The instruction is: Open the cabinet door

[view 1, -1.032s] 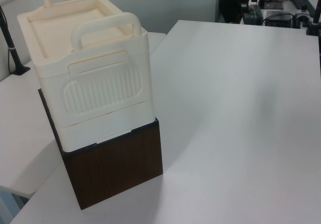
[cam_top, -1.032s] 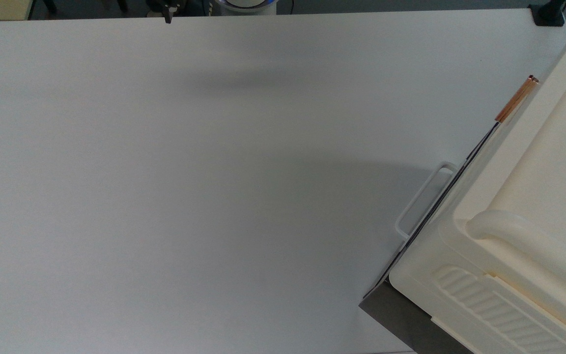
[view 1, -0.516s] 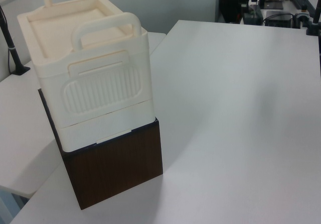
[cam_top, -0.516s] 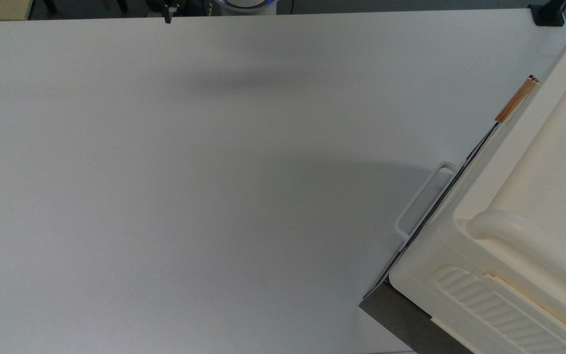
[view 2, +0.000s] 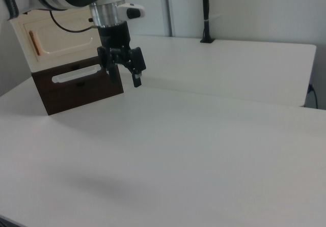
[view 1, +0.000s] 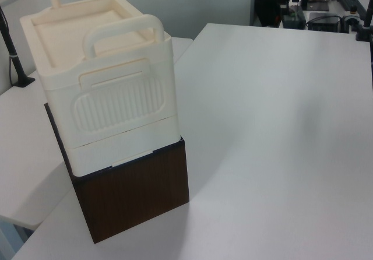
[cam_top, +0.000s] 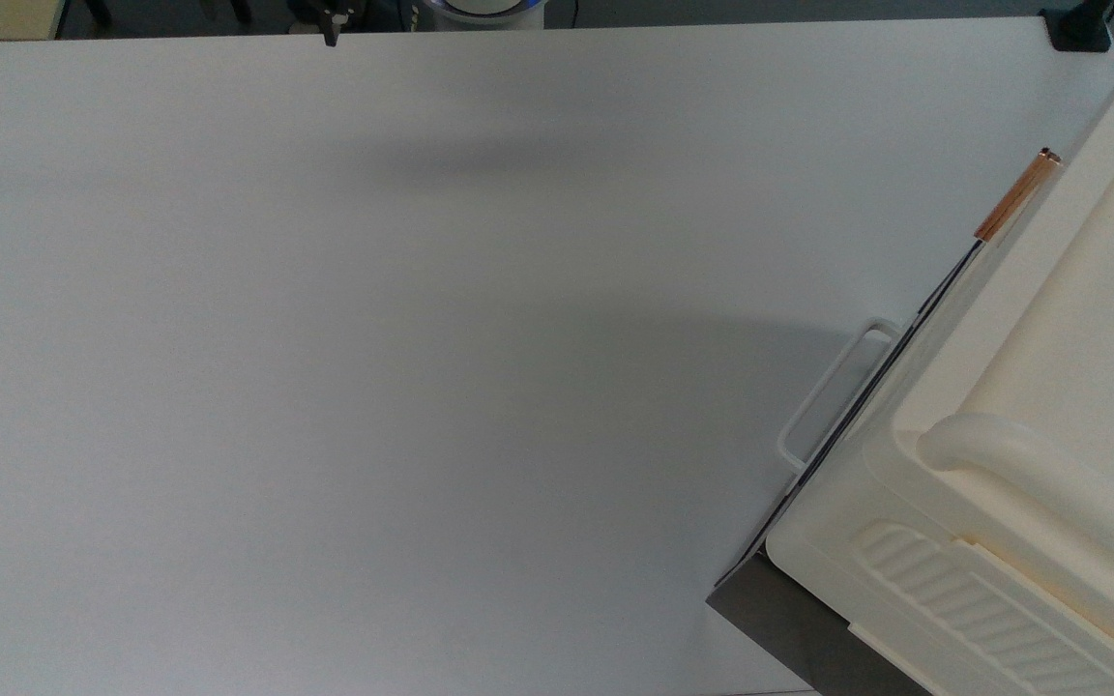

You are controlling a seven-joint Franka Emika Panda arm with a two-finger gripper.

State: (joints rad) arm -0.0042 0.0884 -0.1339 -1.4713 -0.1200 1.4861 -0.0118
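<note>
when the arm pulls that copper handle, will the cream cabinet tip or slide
Possibly. The cream cabinet stands tall on a dark wooden base, so a high pull at the copper handle might rock it. The hollow-looking plastic probably weighs little, and the smooth table may let the stack slide.

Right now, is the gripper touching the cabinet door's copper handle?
Apart. In the right view the gripper, fingers spread, hangs in the air, with a wide stretch of the door between it and the handle.
</note>
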